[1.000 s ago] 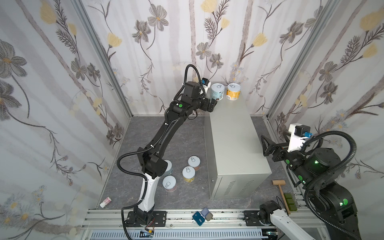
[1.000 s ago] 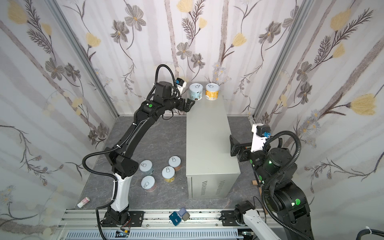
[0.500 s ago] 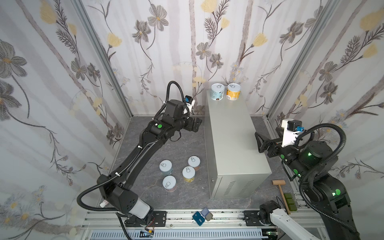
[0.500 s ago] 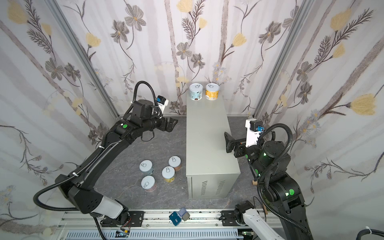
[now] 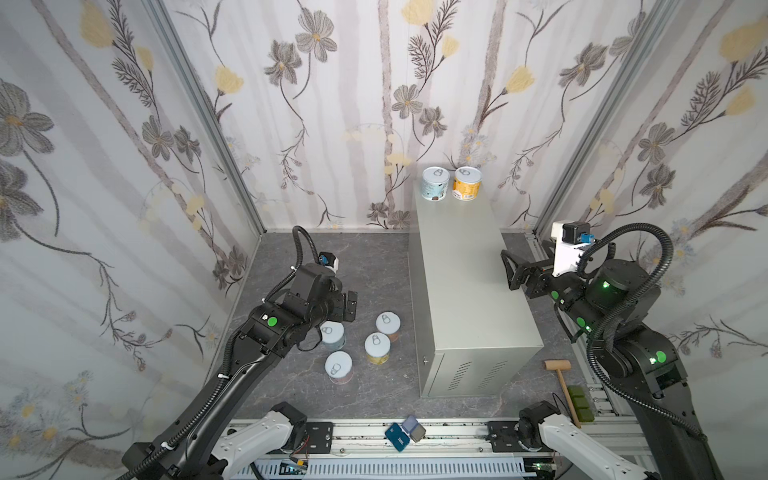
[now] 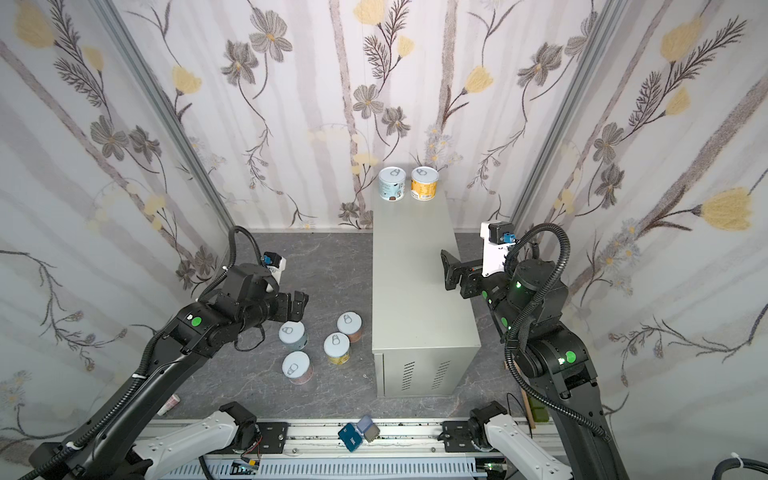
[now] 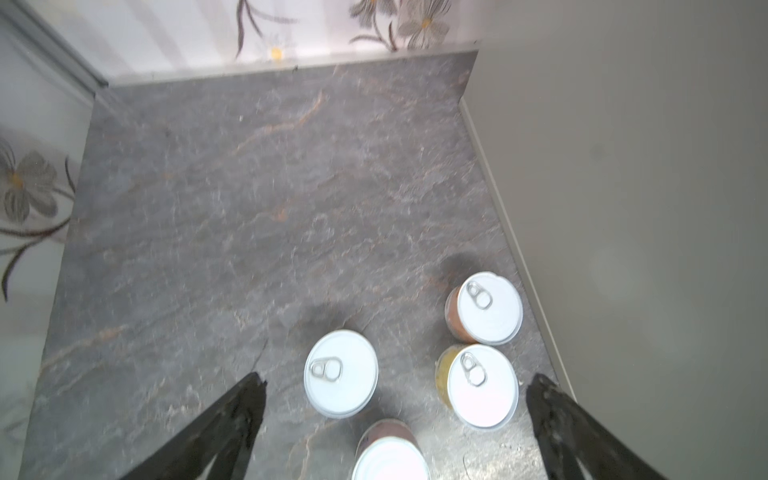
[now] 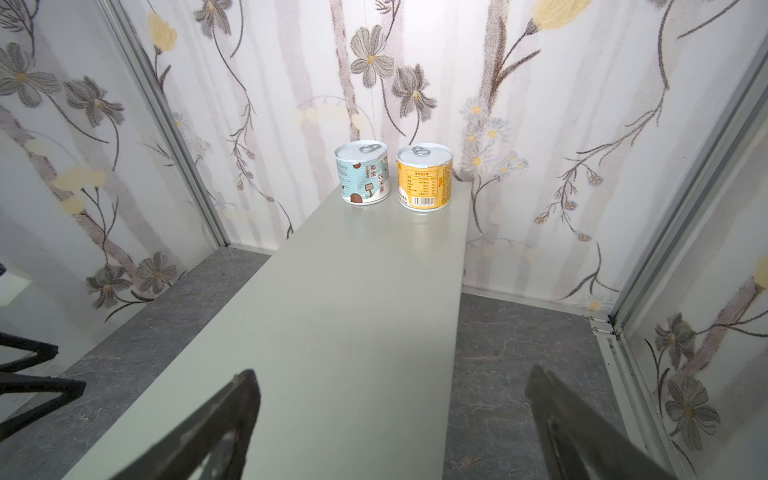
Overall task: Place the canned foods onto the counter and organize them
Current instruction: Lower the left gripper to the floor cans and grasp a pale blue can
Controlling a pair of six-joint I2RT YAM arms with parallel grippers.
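Note:
The counter (image 5: 465, 282) is a long light grey cabinet, seen in both top views. At its far end stand a light blue can (image 5: 435, 190) and an orange can (image 5: 467, 188), upright and side by side. Several more cans stand on the floor left of the counter: a pale blue one (image 7: 340, 372), a salmon one (image 7: 488, 307), a yellow one (image 7: 482, 384) and a pink one (image 5: 338, 366). My left gripper (image 5: 345, 308) hangs open and empty well above them, nearest the pale blue can. My right gripper (image 8: 392, 378) is open and empty over the counter's right edge.
Floral walls close in three sides. A wooden mallet (image 5: 561, 374) and green blocks (image 5: 578, 403) lie right of the counter (image 6: 415, 282). A small pink-and-white tube (image 6: 168, 404) lies at the front left. Small blue items (image 5: 405, 432) sit on the front rail.
My left gripper has pulled away from the light blue can at the counter's far end and swung down over the floor cans. The right gripper has edged toward the counter.

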